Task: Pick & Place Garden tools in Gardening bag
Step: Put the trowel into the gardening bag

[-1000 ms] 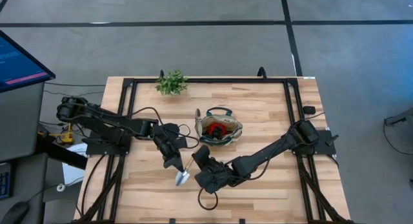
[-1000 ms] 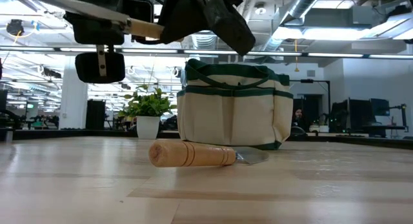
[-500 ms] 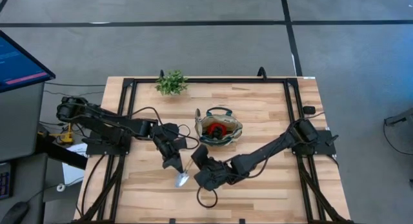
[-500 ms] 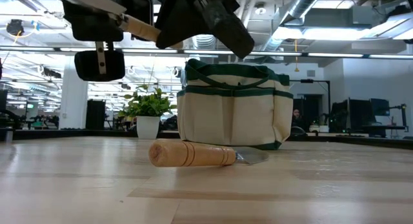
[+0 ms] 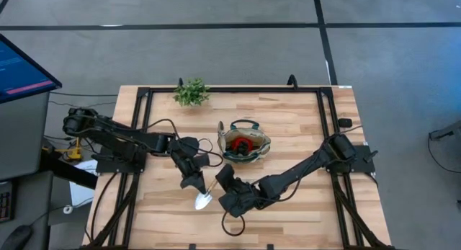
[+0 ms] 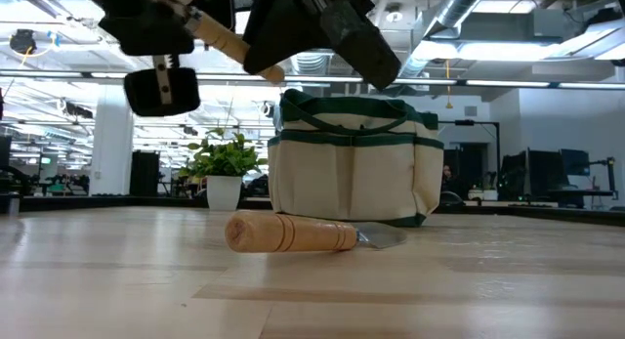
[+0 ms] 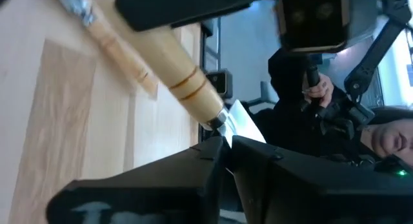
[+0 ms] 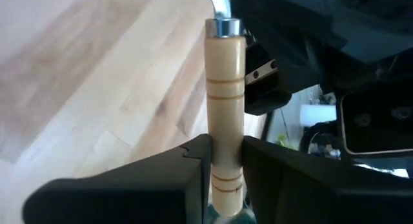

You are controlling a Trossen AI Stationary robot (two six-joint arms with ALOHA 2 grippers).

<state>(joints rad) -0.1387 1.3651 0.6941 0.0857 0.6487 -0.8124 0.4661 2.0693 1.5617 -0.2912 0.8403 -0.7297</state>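
High view: trowel handover tilts

Both hands now clamp one trowel in the air: left hand on its blade neck, right hand on the handle. It has tilted steeper since before. Bag sits beyond; another trowel lies on the tabletop.

Two arms, matte black, jointed tubular links on black bases; left arm trails looped black cables (one loose coil near the right arm). Fingers dark, blocky, flat-faced.
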